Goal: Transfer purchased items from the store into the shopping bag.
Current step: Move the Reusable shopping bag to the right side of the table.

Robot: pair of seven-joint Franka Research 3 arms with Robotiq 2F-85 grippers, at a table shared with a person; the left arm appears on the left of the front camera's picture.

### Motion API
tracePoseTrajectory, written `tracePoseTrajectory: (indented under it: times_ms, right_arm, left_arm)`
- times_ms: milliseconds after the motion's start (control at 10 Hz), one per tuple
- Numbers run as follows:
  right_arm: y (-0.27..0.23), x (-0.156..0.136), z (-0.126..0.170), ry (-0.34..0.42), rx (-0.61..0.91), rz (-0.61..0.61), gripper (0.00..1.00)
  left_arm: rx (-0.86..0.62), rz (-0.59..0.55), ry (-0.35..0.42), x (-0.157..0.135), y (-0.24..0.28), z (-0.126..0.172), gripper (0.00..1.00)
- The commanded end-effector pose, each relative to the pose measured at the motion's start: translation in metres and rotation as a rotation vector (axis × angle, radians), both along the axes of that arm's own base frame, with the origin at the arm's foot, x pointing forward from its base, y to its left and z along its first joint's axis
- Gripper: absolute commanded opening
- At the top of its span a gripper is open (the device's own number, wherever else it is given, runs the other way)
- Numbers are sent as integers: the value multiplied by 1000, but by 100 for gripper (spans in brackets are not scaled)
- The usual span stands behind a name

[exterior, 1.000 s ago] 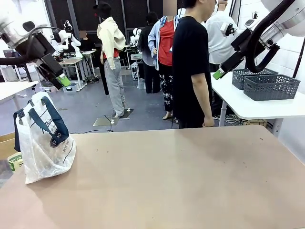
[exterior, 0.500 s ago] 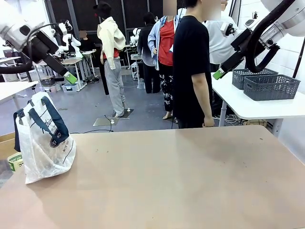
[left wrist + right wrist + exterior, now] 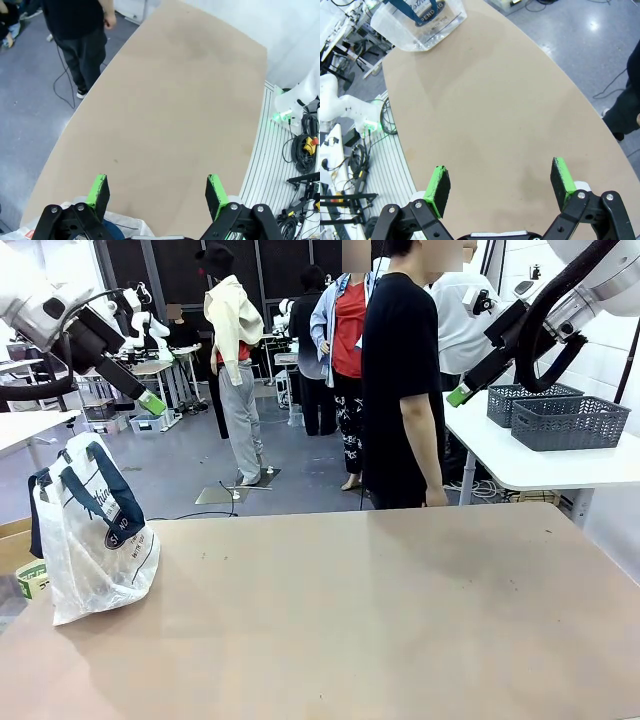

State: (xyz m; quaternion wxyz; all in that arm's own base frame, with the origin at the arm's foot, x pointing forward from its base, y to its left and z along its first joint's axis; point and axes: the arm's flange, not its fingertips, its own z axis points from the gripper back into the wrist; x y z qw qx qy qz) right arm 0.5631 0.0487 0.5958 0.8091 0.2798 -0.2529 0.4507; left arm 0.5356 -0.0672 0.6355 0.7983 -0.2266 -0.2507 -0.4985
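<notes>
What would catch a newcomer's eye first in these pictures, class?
The shopping bag stands alone at the table's left edge. Both arms hang raised with fingers apart, the left gripper above the bag, the right gripper high at right. A person stands at the far side.

A person in a black shirt point(image 3: 400, 380) is seen standing at the far edge of the tan bench point(image 3: 380, 620). Two dark grey baskets point(image 3: 568, 421) are set on a white side table point(image 3: 520, 462) behind.

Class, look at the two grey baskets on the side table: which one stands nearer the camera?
The larger-looking basket at the front of the white side table; it partly hides the other basket behind it.
</notes>
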Motion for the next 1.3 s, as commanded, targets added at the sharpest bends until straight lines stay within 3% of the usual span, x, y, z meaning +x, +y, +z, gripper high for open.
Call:
tracePoseTrajectory:
  times_ms: [0,1200]
  right_arm:
    - [1,2,-1,-7,7,-6,100]
    - [1,2,-1,-7,7,-6,100]
  left_arm:
    - [0,-4,3,-1,0,2,100]
    - [0,-4,3,-1,0,2,100]
